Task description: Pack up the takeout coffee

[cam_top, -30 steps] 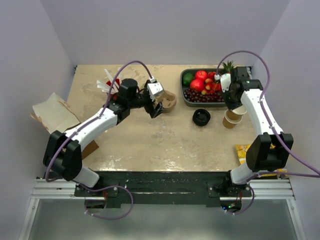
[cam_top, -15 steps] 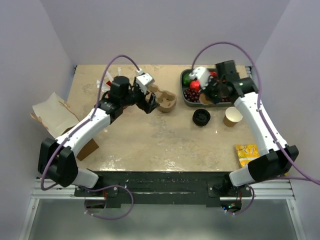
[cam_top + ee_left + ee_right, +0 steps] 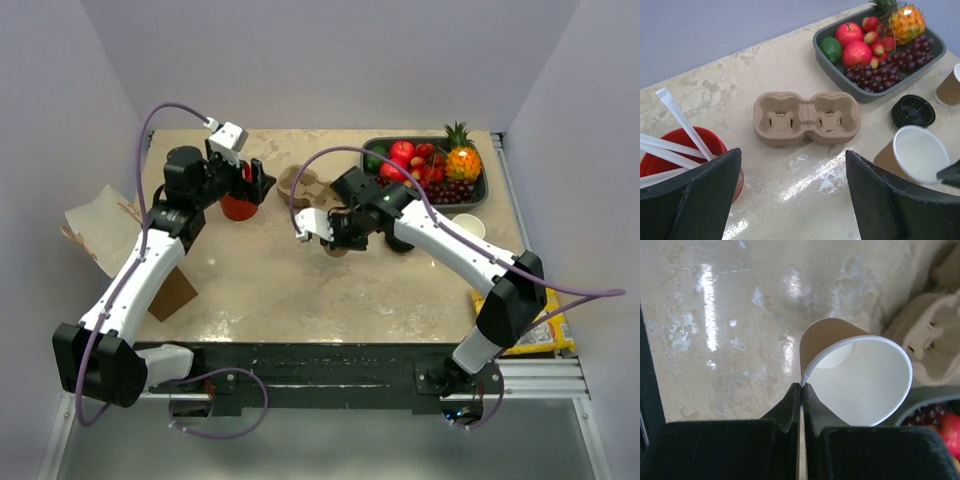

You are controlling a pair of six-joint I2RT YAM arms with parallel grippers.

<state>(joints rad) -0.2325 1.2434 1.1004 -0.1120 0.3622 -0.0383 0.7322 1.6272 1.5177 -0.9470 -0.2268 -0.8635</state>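
The takeout coffee's paper cups are in view; no capped cup shows. My right gripper [image 3: 801, 386] [image 3: 335, 233] is shut on the rim of a lidless tan paper cup [image 3: 860, 375] [image 3: 338, 247] [image 3: 920, 152]. It holds the cup tilted over the middle of the table, just in front of the tan two-hole cup carrier [image 3: 807, 117] [image 3: 305, 183] [image 3: 932, 340]. A loose black lid [image 3: 913, 111] lies flat on the table right of the carrier. My left gripper [image 3: 792, 152] [image 3: 255, 180] stands wide open and empty, raised at the back left beside the red cup [image 3: 238, 207].
The red cup [image 3: 670, 150] holds white straws [image 3: 680, 125]. A grey fruit tray [image 3: 440, 206] [image 3: 875, 95] sits at the back right. A second lidless cup [image 3: 467, 226] [image 3: 950, 87] stands in front of it. A paper bag [image 3: 100, 225] lies far left, a yellow packet [image 3: 545, 330] near right.
My right arm swung from the right side to the table's middle, carrying one paper cup by its rim. My left arm drew back from the carrier toward the back left, still open.
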